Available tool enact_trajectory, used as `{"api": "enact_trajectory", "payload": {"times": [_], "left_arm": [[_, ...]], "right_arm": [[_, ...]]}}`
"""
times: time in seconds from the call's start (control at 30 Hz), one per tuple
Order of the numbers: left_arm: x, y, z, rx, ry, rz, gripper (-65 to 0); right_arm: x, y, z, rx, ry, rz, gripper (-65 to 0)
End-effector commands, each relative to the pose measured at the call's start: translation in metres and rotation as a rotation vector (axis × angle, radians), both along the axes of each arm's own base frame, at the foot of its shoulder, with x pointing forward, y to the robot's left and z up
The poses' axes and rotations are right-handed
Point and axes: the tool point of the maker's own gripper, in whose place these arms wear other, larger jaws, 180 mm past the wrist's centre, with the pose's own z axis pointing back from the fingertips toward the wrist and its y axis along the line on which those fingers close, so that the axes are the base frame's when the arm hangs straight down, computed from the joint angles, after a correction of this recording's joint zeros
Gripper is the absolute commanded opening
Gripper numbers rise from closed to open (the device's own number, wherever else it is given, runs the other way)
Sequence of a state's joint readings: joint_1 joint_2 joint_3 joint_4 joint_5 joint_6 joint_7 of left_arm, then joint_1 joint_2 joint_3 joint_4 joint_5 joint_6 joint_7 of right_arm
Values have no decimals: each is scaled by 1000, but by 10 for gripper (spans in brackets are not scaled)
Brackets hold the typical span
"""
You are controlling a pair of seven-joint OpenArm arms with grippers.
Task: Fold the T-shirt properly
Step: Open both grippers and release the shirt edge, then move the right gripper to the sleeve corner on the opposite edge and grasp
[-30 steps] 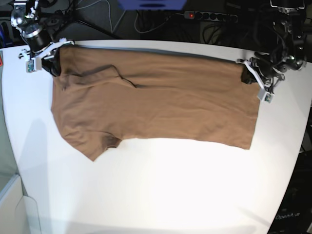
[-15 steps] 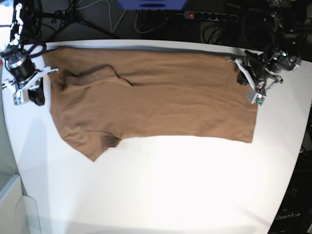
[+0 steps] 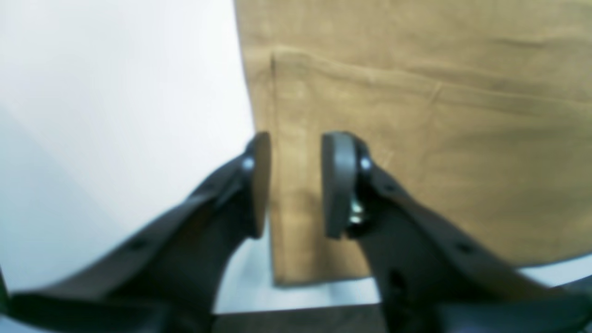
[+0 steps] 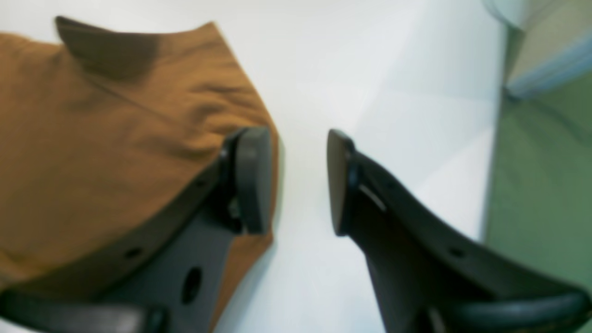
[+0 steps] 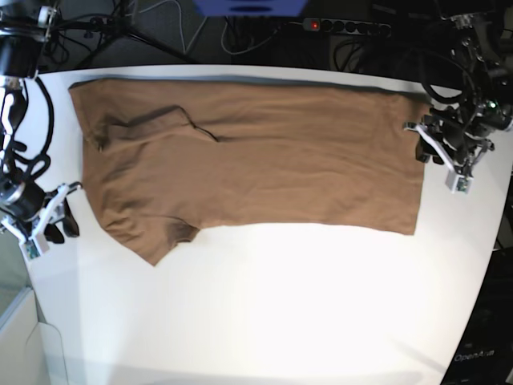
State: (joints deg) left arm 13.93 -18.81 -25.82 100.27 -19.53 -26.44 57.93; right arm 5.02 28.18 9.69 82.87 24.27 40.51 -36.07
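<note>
A: While the wrist views are blurred, what sits closest to each camera?

B: On the left wrist view, the left gripper (image 3: 296,185) has its 2 pads parted with a clear gap. Nothing is clamped; the hem strip of the T-shirt (image 3: 416,138) shows through the gap, lying below on the white table (image 3: 115,115).

A: And the other arm?

B: The right gripper (image 4: 298,180) is also spread apart and empty. 1 pad hangs over the edge of the tan-brown cloth, the other over bare table. Whether that pad touches the fabric I cannot tell.

A: Further out, from the base view?

B: The T-shirt (image 5: 256,152) lies spread across the far half of the table (image 5: 264,313), folded over lengthwise, its top edge close to the table's far rim. The collar area and a sleeve are on that view's left, the straight hem on its right. The right gripper (image 5: 50,228) hangs just off the sleeve side, apart from the cloth. The left gripper (image 5: 445,156) sits just beside the hem's upper corner.

A: Behind the table?

B: Dark cables and a power strip (image 5: 345,26).
</note>
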Motion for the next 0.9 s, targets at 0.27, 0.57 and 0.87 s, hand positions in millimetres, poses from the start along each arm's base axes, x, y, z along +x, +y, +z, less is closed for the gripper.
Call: {"api": "enact_trajectory", "payload": {"times": [0.27, 0.57, 0.87], "left_arm": [[-4, 31, 13, 29, -35, 77, -405], [-14, 32, 11, 47, 38, 78, -405], [-16, 32, 10, 48, 45, 78, -405]], "right_arm": [[69, 27, -26, 123, 75, 36, -432], [84, 81, -62, 180, 160, 126, -429], [103, 89, -77, 198, 158, 117, -429]]}}
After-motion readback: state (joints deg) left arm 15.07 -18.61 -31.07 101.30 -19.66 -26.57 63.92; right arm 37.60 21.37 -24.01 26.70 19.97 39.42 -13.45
